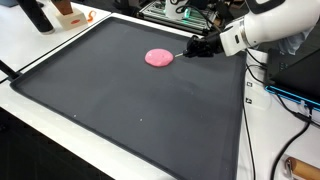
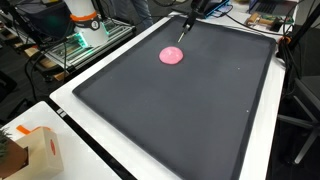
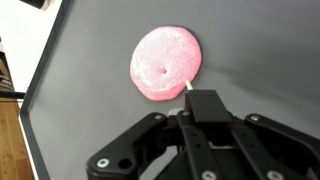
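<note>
A flat, round pink lump of putty (image 1: 159, 58) (image 2: 172, 56) (image 3: 166, 63) lies on the far part of a large dark mat (image 1: 130, 110) (image 2: 190, 110). My gripper (image 1: 192, 48) (image 2: 191, 14) (image 3: 204, 101) hovers just beside it, jaws closed on a thin pale stick (image 2: 183, 31) (image 3: 188, 88). In the wrist view the stick's tip pokes out in front of the jaws and meets the lump's near edge. A small dent shows near the lump's middle. Most of the stick is hidden by the fingers.
The mat lies on a white table (image 1: 30, 110) (image 2: 90, 140). A small cardboard box (image 2: 35, 150) (image 1: 70, 14) stands off the mat at one corner. Cables (image 1: 285, 95) and equipment crowd the table edge by the arm.
</note>
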Action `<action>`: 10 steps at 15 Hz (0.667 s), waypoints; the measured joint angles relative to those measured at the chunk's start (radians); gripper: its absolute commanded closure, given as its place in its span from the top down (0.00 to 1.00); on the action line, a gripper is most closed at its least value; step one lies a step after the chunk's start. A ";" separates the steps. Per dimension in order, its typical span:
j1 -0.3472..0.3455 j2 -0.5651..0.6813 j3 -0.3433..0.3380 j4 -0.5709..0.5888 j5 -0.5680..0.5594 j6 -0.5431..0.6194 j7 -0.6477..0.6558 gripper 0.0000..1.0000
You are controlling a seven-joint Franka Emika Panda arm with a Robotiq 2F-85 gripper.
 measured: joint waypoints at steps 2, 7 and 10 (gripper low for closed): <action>-0.006 -0.002 0.000 0.005 0.004 0.002 -0.005 0.03; -0.036 -0.022 0.001 0.013 0.023 0.023 -0.033 0.03; -0.067 -0.050 0.001 0.011 0.056 0.054 -0.065 0.03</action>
